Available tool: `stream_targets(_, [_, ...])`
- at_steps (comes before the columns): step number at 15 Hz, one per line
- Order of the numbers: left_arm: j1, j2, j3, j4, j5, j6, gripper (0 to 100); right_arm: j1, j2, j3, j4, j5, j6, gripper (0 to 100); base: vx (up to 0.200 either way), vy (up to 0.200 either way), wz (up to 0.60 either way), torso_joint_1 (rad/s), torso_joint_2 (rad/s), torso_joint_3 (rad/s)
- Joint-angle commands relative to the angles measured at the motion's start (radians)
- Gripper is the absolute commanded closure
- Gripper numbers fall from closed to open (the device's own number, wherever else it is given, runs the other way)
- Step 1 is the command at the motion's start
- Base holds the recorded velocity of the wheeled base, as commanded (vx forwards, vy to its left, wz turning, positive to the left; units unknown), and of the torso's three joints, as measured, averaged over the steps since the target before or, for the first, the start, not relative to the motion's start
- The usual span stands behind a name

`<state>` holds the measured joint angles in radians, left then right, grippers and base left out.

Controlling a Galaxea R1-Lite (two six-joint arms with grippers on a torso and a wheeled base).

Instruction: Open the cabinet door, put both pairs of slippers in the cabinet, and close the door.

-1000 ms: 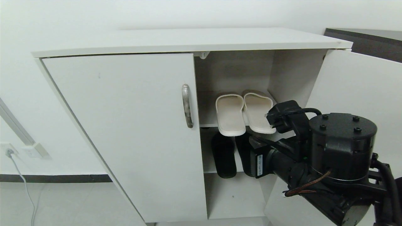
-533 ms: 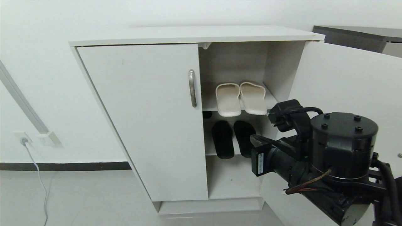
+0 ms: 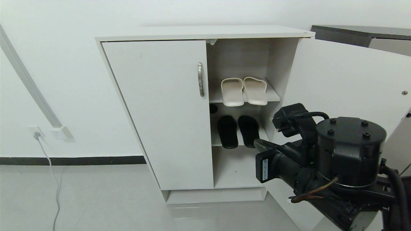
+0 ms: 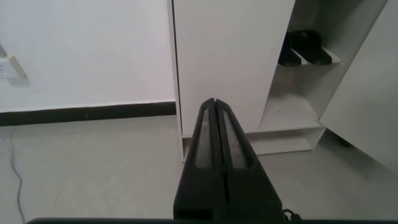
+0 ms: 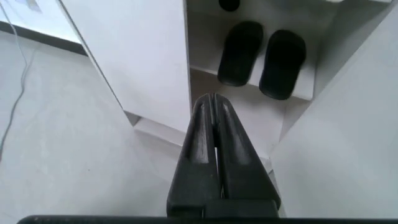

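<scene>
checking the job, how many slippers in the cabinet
4: two white slippers on the upper shelf, two black slippers on the middle shelf. The shut door may hide more.

Plain indoor room: white cabinet (image 3: 160,106), tiled floor (image 3: 96,199).

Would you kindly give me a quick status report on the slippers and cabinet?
Left end effector shut, empty; right end effector shut, empty. White slippers shelved above black slippers, all inside. Right cabinet door open, left cabinet door shut.
</scene>
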<state>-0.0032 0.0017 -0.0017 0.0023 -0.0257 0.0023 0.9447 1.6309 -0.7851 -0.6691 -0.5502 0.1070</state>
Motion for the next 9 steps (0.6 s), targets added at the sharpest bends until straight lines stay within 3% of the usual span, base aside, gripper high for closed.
stream_targets(1, [-0.001,0.0,0.0,-0.001,0.0,-0.001,100,0.0,0.006,0.0,0.0,0.0,0.0,100,0.0,0.0,0.0,0.0,0.0,0.0])
stream_targets(9, [0.0,0.0,0.0,-0.001,0.001,0.001,100,0.0,0.012,0.012,0.002,0.012,-0.003,100,0.0,0.0,0.0,0.0,0.0,0.0])
